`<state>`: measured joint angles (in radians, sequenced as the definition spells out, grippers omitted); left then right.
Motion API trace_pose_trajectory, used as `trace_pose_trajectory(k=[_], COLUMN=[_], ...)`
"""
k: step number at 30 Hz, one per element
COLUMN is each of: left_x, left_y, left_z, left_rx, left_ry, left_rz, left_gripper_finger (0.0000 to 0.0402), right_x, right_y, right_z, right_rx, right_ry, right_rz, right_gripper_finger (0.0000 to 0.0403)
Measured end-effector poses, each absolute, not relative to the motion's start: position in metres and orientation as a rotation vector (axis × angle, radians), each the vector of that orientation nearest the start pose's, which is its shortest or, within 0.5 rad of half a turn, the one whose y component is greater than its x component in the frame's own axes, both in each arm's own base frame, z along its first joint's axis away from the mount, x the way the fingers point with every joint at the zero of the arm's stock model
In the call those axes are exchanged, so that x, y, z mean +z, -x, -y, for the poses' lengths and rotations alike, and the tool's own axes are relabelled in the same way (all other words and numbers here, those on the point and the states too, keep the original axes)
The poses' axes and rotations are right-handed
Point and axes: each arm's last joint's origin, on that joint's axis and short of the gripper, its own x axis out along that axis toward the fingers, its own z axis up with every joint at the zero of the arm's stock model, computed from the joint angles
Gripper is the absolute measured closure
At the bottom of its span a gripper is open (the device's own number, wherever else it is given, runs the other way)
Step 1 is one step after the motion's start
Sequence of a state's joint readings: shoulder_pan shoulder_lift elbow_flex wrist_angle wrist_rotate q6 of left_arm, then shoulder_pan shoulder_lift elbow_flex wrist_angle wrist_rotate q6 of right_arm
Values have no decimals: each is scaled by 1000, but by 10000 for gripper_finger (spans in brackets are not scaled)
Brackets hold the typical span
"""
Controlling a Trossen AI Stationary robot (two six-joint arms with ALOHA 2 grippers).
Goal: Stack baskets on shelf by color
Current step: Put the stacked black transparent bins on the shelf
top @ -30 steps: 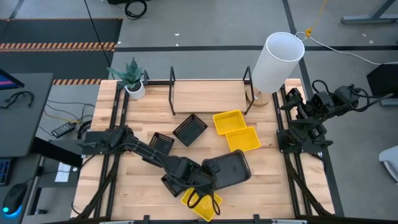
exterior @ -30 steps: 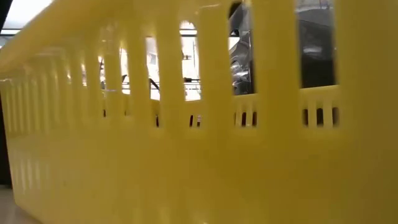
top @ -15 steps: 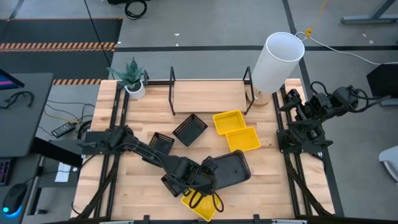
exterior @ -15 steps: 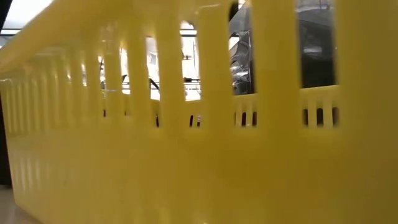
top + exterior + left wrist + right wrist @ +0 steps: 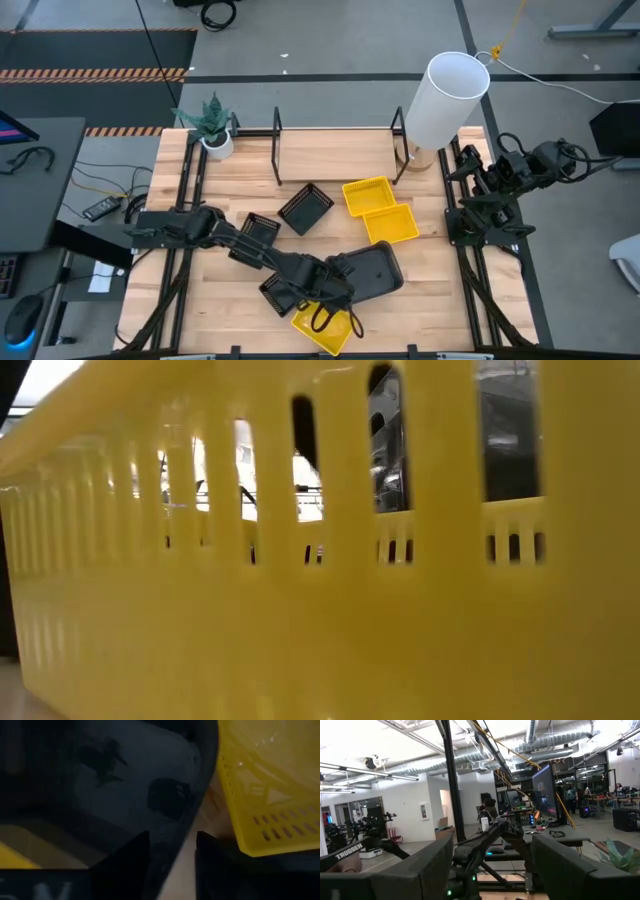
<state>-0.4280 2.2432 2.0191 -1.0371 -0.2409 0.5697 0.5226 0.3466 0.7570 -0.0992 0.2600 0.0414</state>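
While the right arm waits folded at the table's right edge, the high view shows the left arm reaching across the front of the table, its left gripper [image 5: 335, 300] low over the near corner of a dark grey basket [image 5: 372, 270]. Just in front of that gripper, a yellow basket [image 5: 322, 328] lies at the table's front edge, partly under the wrist. Two more yellow baskets [image 5: 381, 210] sit touching one another near the middle, towards the right. One black slatted basket [image 5: 305, 208] lies tilted left of them, another [image 5: 260, 230] beside the left arm, and a third [image 5: 277, 293] is partly hidden by the arm. None rests on the shelf [image 5: 335, 152], which runs along the back between a potted plant [image 5: 213, 125] and a white cylinder [image 5: 444, 100]. The right gripper [image 5: 478, 165] hangs clear of the table's right side.

At table height, the slatted wall of the yellow basket [image 5: 300, 610] fills nearly the whole low view; dark shapes show through its slots.

Seen from the left wrist, the two fingers [image 5: 125, 862] stand slightly apart, holding nothing, with the grey basket's rim between them and the yellow basket [image 5: 265, 795] close by.

Looking out from the right wrist, the fingers [image 5: 420, 870] are spread wide and empty, facing the room.
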Motion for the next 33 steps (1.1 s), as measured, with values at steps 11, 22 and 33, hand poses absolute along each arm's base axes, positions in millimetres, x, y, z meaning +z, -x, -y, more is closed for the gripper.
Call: trace_pose_trajectory(k=[11, 22, 33], left_x=[208, 202, 253], left_y=[-434, -434, -417], left_z=[178, 183, 182], left_rx=[-540, -628, -592], left_ry=[-891, -905, -657], left_rz=[-1179, -1169, -1106], left_gripper_finger=[309, 384, 384], right_x=[375, 375, 377], right_y=[-59, -59, -59], right_z=[-25, -25, -24], right_rx=[267, 270, 236], right_ry=[-161, -177, -211], right_rz=[284, 277, 293], right_gripper_finger=[133, 133, 133])
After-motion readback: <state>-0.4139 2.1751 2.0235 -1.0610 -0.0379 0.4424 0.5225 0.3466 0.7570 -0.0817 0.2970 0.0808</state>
